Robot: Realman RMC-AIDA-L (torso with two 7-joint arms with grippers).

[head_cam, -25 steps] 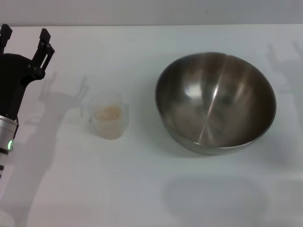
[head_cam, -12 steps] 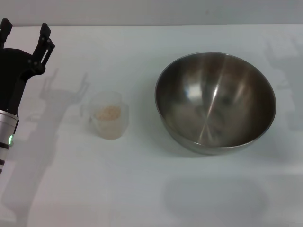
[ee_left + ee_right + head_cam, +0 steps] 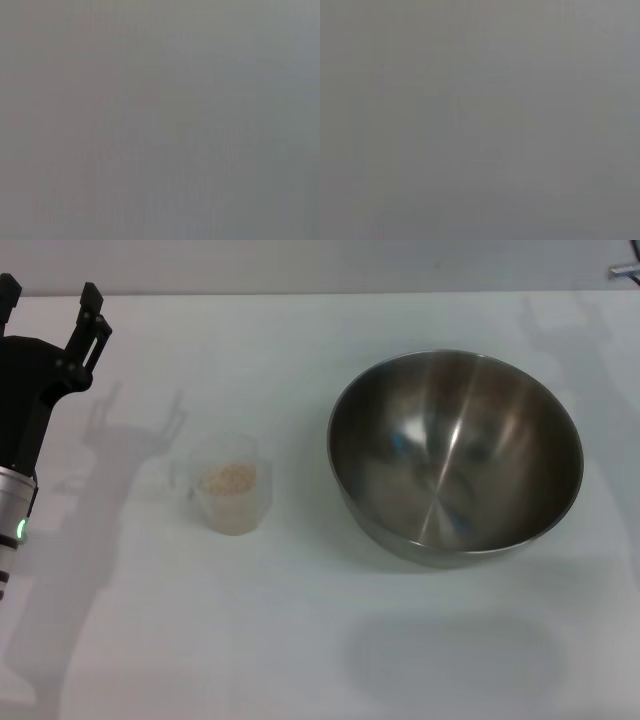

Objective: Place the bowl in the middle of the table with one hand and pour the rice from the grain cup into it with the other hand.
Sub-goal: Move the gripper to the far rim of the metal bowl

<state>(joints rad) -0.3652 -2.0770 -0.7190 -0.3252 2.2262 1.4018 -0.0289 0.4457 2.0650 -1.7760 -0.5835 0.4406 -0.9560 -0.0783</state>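
Left gripper (image 3: 48,298) jaws spread, empty; grain cup (image 3: 230,496) with rice (image 3: 227,478) well apart, bowl (image 3: 455,455) beyond on desk (image 3: 300,640); gripper shifted slightly away since 1 s ago.

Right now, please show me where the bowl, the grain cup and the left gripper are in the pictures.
bowl (image 3: 455,455): head view, on its shiny inner wall.
grain cup (image 3: 230,502): head view, on its frosted side wall below the rice.
left gripper (image 3: 48,302): head view, midway between its open fingertips, at the table's far left.

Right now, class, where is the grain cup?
In the head view the grain cup stands on the table, left of the bowl, apart from it.
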